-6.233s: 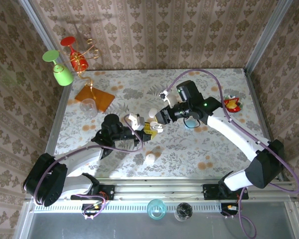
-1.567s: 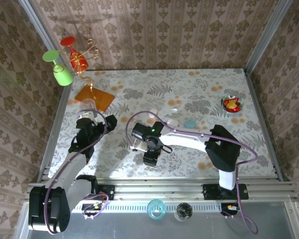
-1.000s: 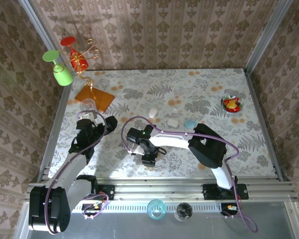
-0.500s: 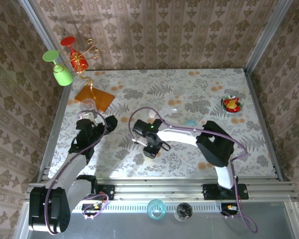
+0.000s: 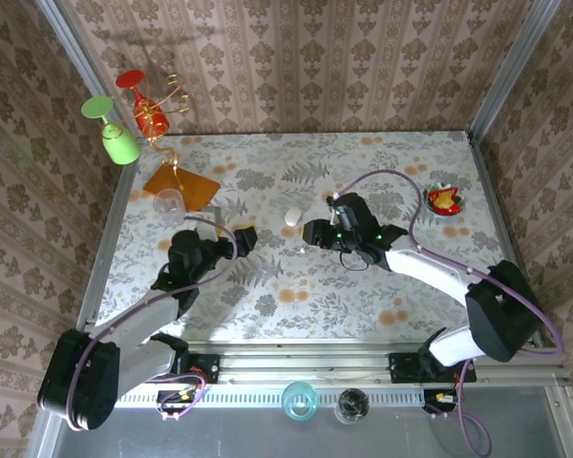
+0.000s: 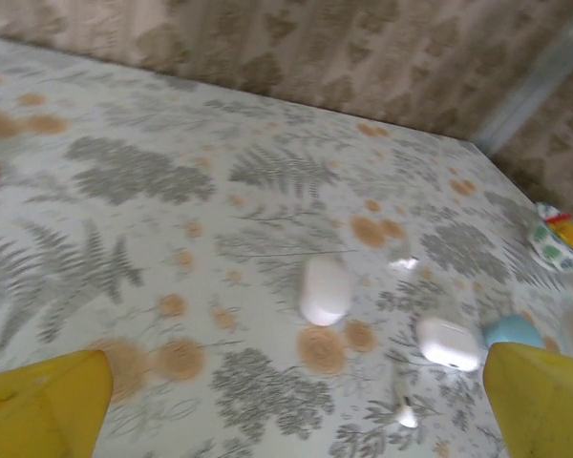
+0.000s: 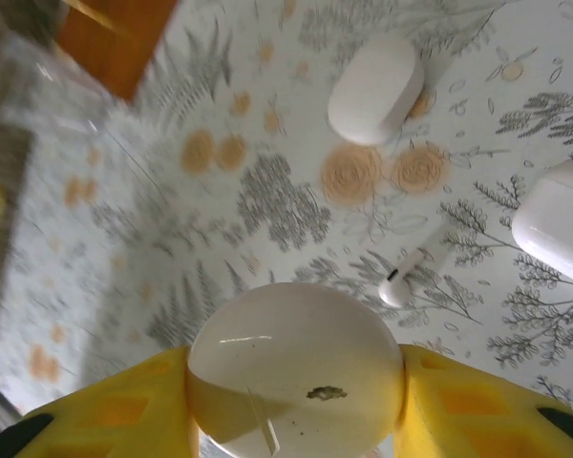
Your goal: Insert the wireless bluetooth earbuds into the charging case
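My right gripper (image 7: 296, 382) is shut on a rounded white charging case (image 7: 296, 353), held above the table; from above this gripper (image 5: 311, 232) hangs mid-table. Below it lies one white earbud (image 7: 401, 281), stem pointing up-right. A white oval case (image 7: 375, 88) rests farther off, and another white case (image 7: 559, 221) sits at the right edge. My left gripper (image 5: 243, 239) is open, nothing between its yellow fingers (image 6: 43, 405). Ahead of it lie the oval case (image 6: 325, 289), the other white case (image 6: 448, 343), a teal case (image 6: 513, 331) and the earbud (image 6: 406, 415).
A small red and yellow dish (image 5: 443, 198) sits at the back right. An orange tile (image 5: 183, 186) and a clear cup (image 5: 169, 202) lie at the back left, beside a rack of coloured wine glasses (image 5: 115, 134). Patterned walls enclose the table.
My right gripper closed on the white case and swung with it from the near middle to mid-table. My left arm moved right, toward the centre.
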Robot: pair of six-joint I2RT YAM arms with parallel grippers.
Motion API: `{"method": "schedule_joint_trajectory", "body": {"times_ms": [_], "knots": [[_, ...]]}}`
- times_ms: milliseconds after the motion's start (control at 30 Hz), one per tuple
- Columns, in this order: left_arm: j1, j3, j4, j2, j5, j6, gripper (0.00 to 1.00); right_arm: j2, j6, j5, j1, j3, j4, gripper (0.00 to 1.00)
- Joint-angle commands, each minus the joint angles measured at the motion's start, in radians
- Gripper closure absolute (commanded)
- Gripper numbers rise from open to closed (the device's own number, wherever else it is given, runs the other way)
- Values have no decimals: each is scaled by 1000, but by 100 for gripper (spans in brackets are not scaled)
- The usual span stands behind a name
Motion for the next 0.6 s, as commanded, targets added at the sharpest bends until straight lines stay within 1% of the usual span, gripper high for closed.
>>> {"method": "schedule_joint_trajectory", "body": {"times_ms": [0,67,133,200,400,500,567], "knots": [[-93,2,211,51,-30,147,0,-91,295,10,-39,-95,278,59],[-140,1,300,91,-46,164,0,-124,379,20,-62,-152,354,59],[-178,6,401,145,-43,181,3,-151,446,13,-84,-191,411,60],[-210,23,453,188,-33,199,5,-170,498,4,-100,-212,439,60],[-311,123,465,291,-22,267,12,-198,654,-5,-119,-269,554,62],[-337,161,491,355,-16,290,15,-207,690,7,-121,-283,577,62],[-339,188,530,400,-6,272,19,-210,700,8,-121,-284,587,62]]}}
